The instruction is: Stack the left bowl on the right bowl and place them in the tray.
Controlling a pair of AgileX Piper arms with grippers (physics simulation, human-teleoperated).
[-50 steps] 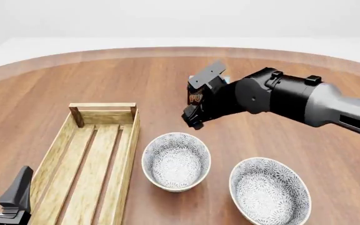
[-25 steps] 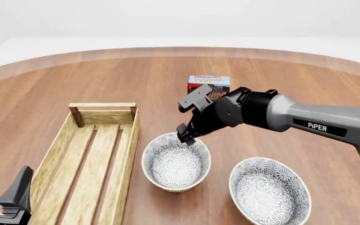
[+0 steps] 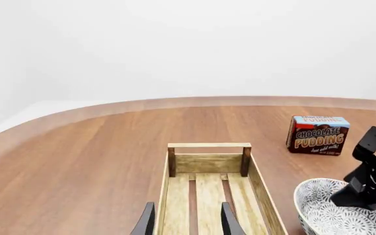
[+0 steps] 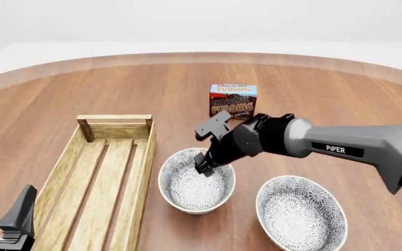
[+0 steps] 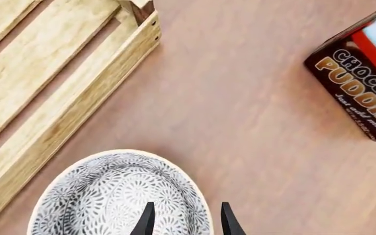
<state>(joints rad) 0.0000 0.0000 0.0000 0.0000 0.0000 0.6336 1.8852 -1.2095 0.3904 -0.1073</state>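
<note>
The left bowl point(image 4: 196, 181), white with a grey flower pattern, stands beside the tray point(image 4: 100, 178), a long light-wood crate. The matching right bowl point(image 4: 301, 213) sits near the front edge of the front view. My right gripper point(image 4: 202, 167) is open and low over the left bowl's far rim. In the right wrist view the left bowl's point(image 5: 109, 196) rim runs between the fingers of the right gripper point(image 5: 185, 223). My left gripper point(image 4: 2, 206) is open at the tray's near end and holds nothing. The left wrist view shows the left gripper point(image 3: 186, 225), the tray point(image 3: 207, 164), the left bowl point(image 3: 325, 220) and the right gripper point(image 3: 351, 198).
A chocolate pudding box point(image 4: 233, 100) stands on the round wooden table point(image 4: 61, 94) behind the bowls, just beyond the right arm. The box also shows in the right wrist view point(image 5: 361, 83) and left wrist view point(image 3: 316, 135).
The right arm has come down and toward the near side, from in front of the pudding box to the left bowl's far rim. The left gripper has stayed still.
</note>
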